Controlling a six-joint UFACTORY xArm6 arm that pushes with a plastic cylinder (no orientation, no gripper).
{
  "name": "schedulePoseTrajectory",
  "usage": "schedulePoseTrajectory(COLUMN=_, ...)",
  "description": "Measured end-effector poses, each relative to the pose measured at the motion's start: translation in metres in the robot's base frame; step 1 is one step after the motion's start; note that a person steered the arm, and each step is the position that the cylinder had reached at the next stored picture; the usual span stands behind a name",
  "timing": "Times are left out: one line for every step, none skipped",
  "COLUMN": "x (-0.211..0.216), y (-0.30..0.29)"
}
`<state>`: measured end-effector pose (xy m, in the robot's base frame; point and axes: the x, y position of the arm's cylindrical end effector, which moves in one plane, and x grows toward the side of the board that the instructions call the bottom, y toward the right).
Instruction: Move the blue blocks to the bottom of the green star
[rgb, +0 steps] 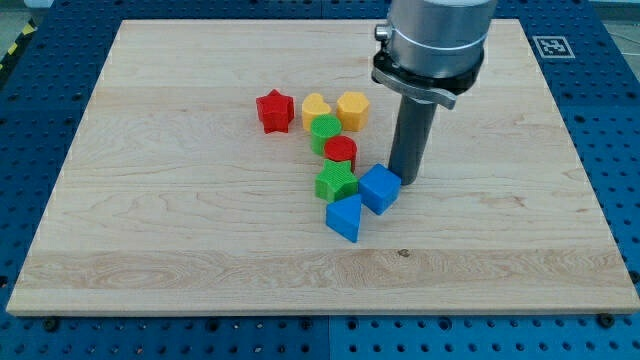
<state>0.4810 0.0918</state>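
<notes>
My tip (407, 182) touching blue cube (379, 189) on its view-right edge; no hand on this rig, only bare rod, so no hand state to give. Blue triangular block (344, 217) sitting just beyond cube, toward view's bottom-left. Green star (337, 182) lying view-left of cube, touching it. Red, green, yellow blocks stacking up farther toward desk (150, 220) top. Step in hand, judging: nudging cube. Next calling for pushing it down-left, under star.

We see two blue blocks (379, 188) (344, 217), a green star (337, 182), a green block (325, 132), two red blocks (274, 110) (341, 152), two yellow blocks (316, 107) (353, 109), and a pale wooden board (180, 200).
</notes>
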Motion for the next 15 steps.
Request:
schedulePoseTrajectory(x=0.001, y=0.006)
schedulePoseTrajectory(x=-0.034, y=-0.004)
schedulePoseTrajectory(x=-0.036, y=-0.005)
schedulePoseTrajectory(x=-0.011, y=-0.01)
schedulePoseTrajectory(x=0.001, y=-0.023)
schedulePoseTrajectory(x=-0.004, y=-0.036)
schedulePoseTrajectory(x=-0.006, y=-0.036)
schedulePoseTrajectory(x=0.0, y=-0.036)
schedulePoseTrajectory(x=0.009, y=-0.034)
schedulePoseTrajectory(x=0.009, y=-0.029)
schedulePoseTrajectory(x=0.009, y=-0.01)
schedulePoseTrajectory(x=0.009, y=0.003)
schedulePoseTrajectory(x=0.005, y=-0.022)
schedulePoseTrajectory(x=0.002, y=-0.035)
schedulePoseTrajectory(x=0.011, y=-0.027)
